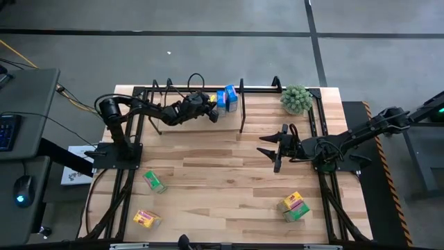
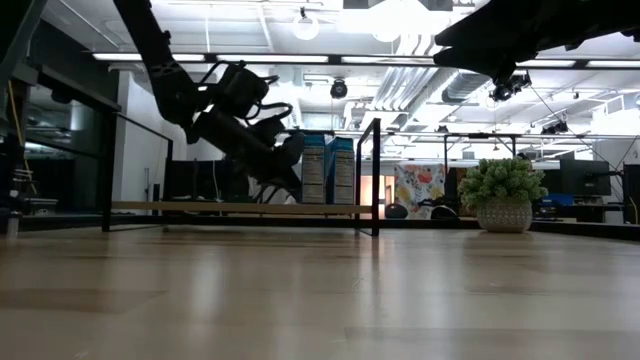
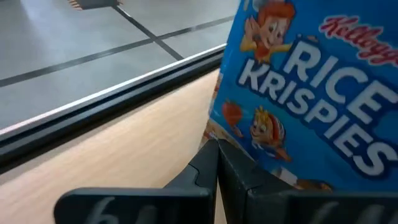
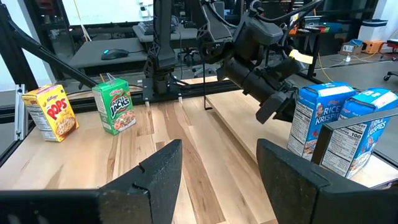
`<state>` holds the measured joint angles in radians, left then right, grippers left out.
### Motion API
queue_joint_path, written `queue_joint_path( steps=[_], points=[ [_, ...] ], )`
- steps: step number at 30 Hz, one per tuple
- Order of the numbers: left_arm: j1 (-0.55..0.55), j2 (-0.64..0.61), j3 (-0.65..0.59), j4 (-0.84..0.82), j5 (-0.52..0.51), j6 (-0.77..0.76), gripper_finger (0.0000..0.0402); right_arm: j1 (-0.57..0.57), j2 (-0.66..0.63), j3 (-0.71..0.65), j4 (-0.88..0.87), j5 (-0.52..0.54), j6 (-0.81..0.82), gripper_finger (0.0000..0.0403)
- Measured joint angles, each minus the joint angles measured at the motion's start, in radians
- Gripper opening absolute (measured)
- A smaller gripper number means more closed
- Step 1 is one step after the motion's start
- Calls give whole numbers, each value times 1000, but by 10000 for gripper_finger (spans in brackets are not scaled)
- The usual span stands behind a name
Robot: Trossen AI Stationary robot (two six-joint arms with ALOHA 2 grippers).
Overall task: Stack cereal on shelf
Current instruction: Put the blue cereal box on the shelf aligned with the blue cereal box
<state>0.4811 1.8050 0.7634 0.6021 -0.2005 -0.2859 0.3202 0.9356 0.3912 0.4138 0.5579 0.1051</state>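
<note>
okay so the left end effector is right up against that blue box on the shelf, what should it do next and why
Probably back the left end effector away from the shelf: it is shut and empty beside the blue cereal box, which stands upright on the board, while other boxes lie on the table.

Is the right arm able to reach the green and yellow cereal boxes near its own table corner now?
Probably yes: the right gripper is open, empty, and only bare wooden tabletop lies before the boxes.
</note>
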Motion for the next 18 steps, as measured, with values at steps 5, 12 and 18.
queue_joint_path(
  steps=[5,12,18],
  points=[
    [5,0,9,6,-30,0,0,0,0,0,-2,0,0,200],
    [16,-4,12,24,-56,9,0,0,0,0,-3,0,0,200],
    [9,-74,12,-107,-46,26,0,0,0,0,-7,0,1,200]
  ],
)
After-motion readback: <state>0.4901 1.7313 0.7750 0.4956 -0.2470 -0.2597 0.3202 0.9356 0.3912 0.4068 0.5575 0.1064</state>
